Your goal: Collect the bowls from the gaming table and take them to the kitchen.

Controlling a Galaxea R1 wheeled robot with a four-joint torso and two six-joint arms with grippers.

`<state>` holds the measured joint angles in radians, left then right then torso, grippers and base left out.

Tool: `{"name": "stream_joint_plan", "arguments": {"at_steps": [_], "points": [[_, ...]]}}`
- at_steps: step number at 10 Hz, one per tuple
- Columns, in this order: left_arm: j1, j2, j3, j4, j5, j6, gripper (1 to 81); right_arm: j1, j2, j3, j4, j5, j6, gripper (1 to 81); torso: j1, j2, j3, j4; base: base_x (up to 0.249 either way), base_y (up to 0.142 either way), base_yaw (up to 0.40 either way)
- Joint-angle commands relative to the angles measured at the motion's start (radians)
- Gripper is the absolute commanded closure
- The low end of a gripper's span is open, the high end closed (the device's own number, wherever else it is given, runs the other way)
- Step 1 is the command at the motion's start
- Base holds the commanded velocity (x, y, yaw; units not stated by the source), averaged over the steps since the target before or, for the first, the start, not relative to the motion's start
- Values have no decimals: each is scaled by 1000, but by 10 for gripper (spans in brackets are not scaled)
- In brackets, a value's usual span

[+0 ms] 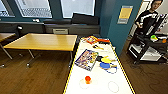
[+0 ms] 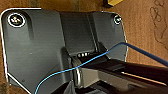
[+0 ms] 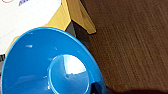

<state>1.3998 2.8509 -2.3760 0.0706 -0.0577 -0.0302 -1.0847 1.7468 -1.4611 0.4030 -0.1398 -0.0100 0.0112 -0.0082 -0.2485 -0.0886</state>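
Two printed circles mark my worktop [image 1: 100, 82], one [image 1: 84, 83] beside an orange ball [image 1: 87, 79]. A blue bowl [image 3: 50, 65] nears my right wrist; claw state unknown.

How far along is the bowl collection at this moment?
Early or midway. A blue bowl looms large at the right wrist, though a grip isn't visible. Two printed circles mark the gaming table, one beside an orange object.
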Motion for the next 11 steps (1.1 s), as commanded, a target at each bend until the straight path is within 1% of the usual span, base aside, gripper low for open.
{"name": "stream_joint_plan", "arguments": {"at_steps": [1, 3, 4, 5, 6, 7, 9, 11], "points": [[-40, -209, 240, 8, 45, -10, 10, -215, 73, -23, -81, 183, -68, 811, 0, 0, 0, 0, 0, 0, 0], [-44, -340, 378, 2, -10, -13, 10, -284, 210, -101, -130, 210, -70, 811, 0, 0, 0, 0, 0, 0, 0], [-51, -391, 430, -3, -20, -13, 10, -311, 249, -120, -150, 235, -70, 811, 0, 0, 0, 0, 0, 0, 0], [-61, -456, 495, -8, -44, -14, 10, -332, 282, -140, -161, 256, -70, 811, 0, 0, 0, 0, 0, 0, 0], [-81, -525, 567, -20, -54, -19, 10, -350, 308, -151, -179, 267, -70, 811, 0, 0, 0, 0, 0, 0, 0], [-103, -601, 650, -31, -54, -20, 10, -370, 334, -157, -194, 290, -70, 811, 0, 0, 0, 0, 0, 0, 0], [-149, -703, 771, -41, -54, -22, 10, -413, 386, -172, -226, 324, -70, 811, 0, 0, 0, 0, 0, 0, 0], [-205, -797, 877, -45, -54, -22, 10, -445, 450, -228, -245, 328, -70, 811, 0, 0, 0, 0, 0, 0, 0]]}}
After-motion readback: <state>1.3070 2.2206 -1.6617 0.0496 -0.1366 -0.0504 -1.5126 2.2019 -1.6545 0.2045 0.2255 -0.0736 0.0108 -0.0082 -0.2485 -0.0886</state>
